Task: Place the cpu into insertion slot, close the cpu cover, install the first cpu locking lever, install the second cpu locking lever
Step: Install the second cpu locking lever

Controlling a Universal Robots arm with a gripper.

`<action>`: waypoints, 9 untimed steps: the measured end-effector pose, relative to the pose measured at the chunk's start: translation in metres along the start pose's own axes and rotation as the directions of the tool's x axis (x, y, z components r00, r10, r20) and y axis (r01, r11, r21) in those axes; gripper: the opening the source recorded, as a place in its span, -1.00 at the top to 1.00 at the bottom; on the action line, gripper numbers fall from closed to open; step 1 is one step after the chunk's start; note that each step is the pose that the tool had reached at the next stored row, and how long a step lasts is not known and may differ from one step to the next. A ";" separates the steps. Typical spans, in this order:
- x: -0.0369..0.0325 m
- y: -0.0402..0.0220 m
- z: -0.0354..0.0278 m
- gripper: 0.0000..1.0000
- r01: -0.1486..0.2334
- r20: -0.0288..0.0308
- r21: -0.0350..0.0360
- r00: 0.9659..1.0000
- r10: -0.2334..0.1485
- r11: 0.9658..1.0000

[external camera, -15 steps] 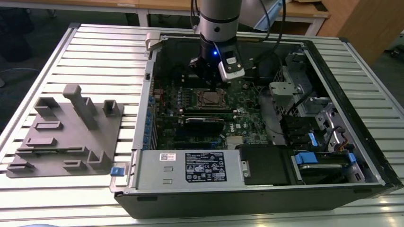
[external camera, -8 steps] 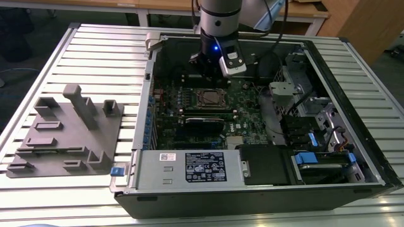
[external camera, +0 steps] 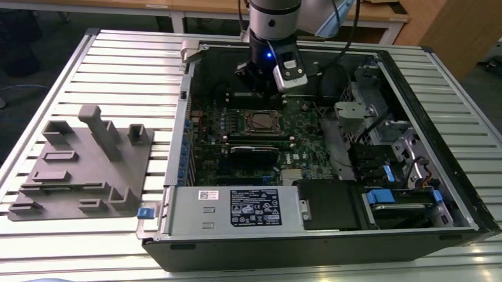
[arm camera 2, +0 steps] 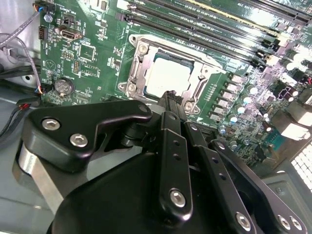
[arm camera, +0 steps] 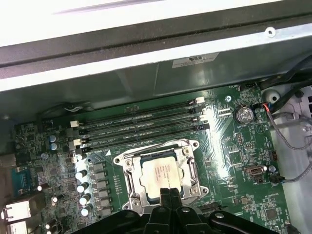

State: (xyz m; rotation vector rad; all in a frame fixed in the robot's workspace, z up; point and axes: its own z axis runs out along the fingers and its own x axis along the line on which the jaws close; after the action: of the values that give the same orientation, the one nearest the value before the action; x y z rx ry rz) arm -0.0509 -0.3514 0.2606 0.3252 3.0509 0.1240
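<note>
The tool [arm camera 2: 171, 100] has its fingers pressed together, holding nothing, tips a little above the insertion slot [arm camera: 161, 173]. The cpu [arm camera: 160, 176] lies flat in the slot, metal top facing up; being square, it has no evident long axis. The cpu cover [arm camera 2: 168, 73] lies closed around it. Risk, as a judgement: a tip sliding off the slot's rim could strike the green circuit board [arm camera 2: 92, 58] or the memory slots [arm camera: 141, 129] beside it.

No open room above the insertion slot [external camera: 262, 121], hand [arm camera: 168, 191] right over it.
</note>
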 end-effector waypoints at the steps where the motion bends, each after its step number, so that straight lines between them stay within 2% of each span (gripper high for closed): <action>1: 0.0000 0.0000 -0.0001 0.79 0.000 0.000 0.000 1.000 0.000 1.000; 5: -0.0005 -0.0021 -0.0003 0.79 0.000 0.000 0.000 1.000 0.000 1.000; 9: -0.0016 -0.0074 -0.0007 0.79 0.000 0.000 0.000 1.000 0.000 1.000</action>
State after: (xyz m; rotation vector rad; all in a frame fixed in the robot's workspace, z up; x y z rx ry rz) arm -0.0509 -0.3590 0.2607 0.3251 3.0511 0.1235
